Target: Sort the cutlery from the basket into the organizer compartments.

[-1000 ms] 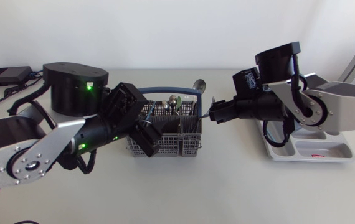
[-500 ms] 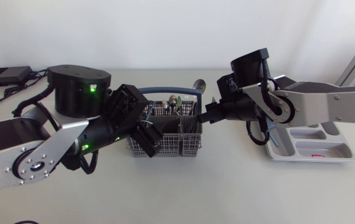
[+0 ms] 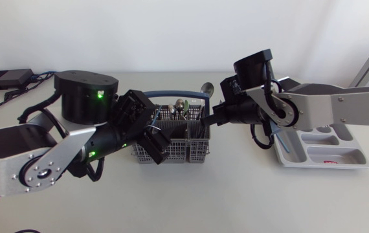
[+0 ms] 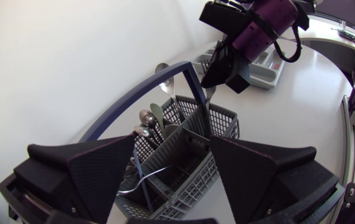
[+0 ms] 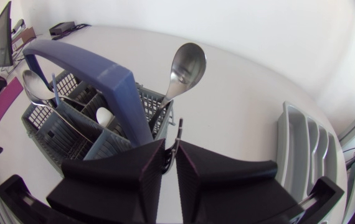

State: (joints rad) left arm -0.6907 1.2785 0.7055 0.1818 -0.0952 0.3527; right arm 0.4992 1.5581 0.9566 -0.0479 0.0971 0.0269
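The grey wire cutlery basket [image 3: 178, 147] with a blue handle [image 3: 171, 94] stands mid-table, holding several spoons and forks. My left gripper [image 3: 151, 128] hovers above its left end, fingers wide, as the left wrist view shows. My right gripper [image 3: 209, 121] is at the basket's right end, above the basket [image 5: 71, 124]. Its fingers [image 5: 134, 168] are shut on a thin cutlery handle [image 5: 176, 140] rising from the end compartment. A large spoon [image 5: 187, 65] sticks up beside it. The grey organizer [image 3: 330, 155] lies at the right.
A flat black box [image 3: 6, 79] with cables lies at the back left corner. The right arm's links pass over the organizer's left end. In the right wrist view the organizer [image 5: 302, 149] shows its long compartments beside the gripper.
My right gripper has moved left to the basket's right end and closed its fingers around the thin handle. The left gripper has stayed at the basket.
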